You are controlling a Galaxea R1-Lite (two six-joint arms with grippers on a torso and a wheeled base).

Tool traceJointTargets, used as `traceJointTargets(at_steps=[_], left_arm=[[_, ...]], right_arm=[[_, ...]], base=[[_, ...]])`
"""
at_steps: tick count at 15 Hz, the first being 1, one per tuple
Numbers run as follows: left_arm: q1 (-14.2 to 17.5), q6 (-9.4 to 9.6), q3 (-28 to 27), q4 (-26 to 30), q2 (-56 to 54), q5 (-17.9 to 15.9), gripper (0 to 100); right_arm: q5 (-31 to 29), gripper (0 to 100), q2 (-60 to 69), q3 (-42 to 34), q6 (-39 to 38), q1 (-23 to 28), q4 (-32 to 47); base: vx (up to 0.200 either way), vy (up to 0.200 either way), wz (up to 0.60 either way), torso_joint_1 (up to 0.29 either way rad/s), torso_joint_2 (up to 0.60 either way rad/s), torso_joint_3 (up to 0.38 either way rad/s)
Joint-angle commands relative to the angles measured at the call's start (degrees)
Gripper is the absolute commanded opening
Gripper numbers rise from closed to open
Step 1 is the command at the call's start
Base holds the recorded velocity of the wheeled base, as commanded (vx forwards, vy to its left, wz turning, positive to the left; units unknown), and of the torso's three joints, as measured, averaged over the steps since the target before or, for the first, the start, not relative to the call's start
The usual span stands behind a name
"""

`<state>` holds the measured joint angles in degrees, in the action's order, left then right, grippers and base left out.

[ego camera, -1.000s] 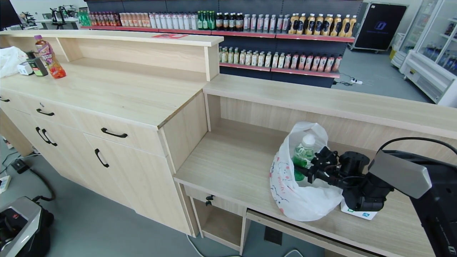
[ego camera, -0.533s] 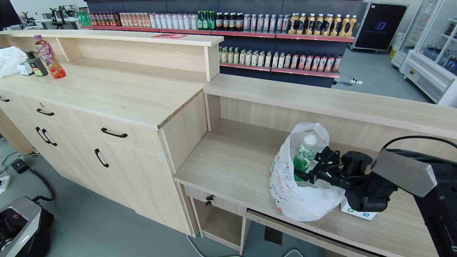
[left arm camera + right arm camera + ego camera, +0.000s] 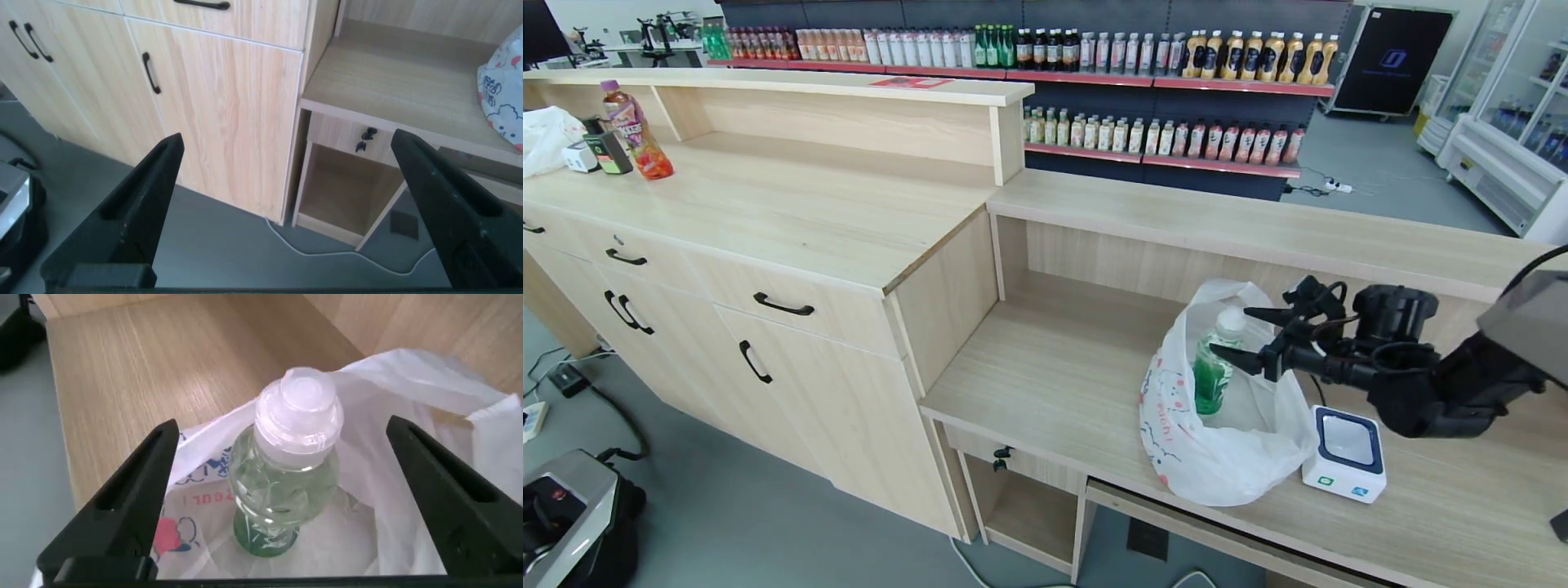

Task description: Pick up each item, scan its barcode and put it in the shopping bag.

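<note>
A green bottle (image 3: pixel 1214 365) with a white cap stands upright inside the white shopping bag (image 3: pixel 1217 441) on the low counter. The bottle (image 3: pixel 286 465) sits in the bag (image 3: pixel 425 457) in the right wrist view too. My right gripper (image 3: pixel 1241 336) is open, just above and right of the bag's mouth, holding nothing. The white barcode scanner (image 3: pixel 1345 454) sits on the counter right of the bag. My left gripper (image 3: pixel 286 212) is open, hanging over the floor in front of the cabinet doors.
A red-labelled drink bottle (image 3: pixel 636 131), a small dark box (image 3: pixel 608 152) and a white bag (image 3: pixel 546 139) sit far left on the high counter (image 3: pixel 768 212). Shelves of drinks (image 3: pixel 1094 57) run behind. The low counter (image 3: pixel 1054 376) left of the bag is bare wood.
My right gripper has let go of the green bottle and risen up and to the right out of the bag, uncovering the scanner. The bottle stays standing in the bag.
</note>
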<state>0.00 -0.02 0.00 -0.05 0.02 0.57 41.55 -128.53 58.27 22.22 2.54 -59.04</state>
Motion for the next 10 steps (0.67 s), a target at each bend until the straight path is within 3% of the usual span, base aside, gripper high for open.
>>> traceJointTargets(at_steps=[1, 2, 4, 5, 6, 8, 10], left_arm=[[0.0, 0.02, 0.0, 0.0, 0.0, 0.0, 100], [0.0, -0.06, 0.0, 0.0, 0.0, 0.0, 100], [0.0, 0.02, 0.0, 0.0, 0.0, 0.0, 100], [0.0, -0.06, 0.0, 0.0, 0.0, 0.0, 100], [0.0, 0.02, 0.0, 0.0, 0.0, 0.0, 100], [0.0, 0.02, 0.0, 0.0, 0.0, 0.0, 100], [0.0, 0.02, 0.0, 0.0, 0.0, 0.0, 100]], right_arm=[[-1.2, 100, 26.2, -10.4, 0.8, 2.8, 12.5], [-1.6, 100, 36.1, -16.4, 0.8, 4.1, 15.4], [-1.6, 100, 48.1, -19.8, 1.4, 9.8, 24.0], [-2.5, 100, 56.3, -20.0, 4.1, 15.8, 35.4], [-4.4, 100, 60.0, -20.6, 7.9, 20.1, 40.8], [-11.7, 100, 62.4, -22.0, 9.2, 24.4, 44.0], [-21.1, 100, 62.1, -21.7, 4.4, 25.6, 45.5]], base=[[0.0, 0.0, 0.0, 0.0, 0.0, 0.0], [0.0, 0.0, 0.0, 0.0, 0.0, 0.0], [0.0, 0.0, 0.0, 0.0, 0.0, 0.0], [0.0, 0.0, 0.0, 0.0, 0.0, 0.0], [0.0, 0.0, 0.0, 0.0, 0.0, 0.0], [0.0, 0.0, -0.3, 0.001, 0.0, 0.004], [0.0, 0.0, -0.6, -0.002, 0.0, 0.007]])
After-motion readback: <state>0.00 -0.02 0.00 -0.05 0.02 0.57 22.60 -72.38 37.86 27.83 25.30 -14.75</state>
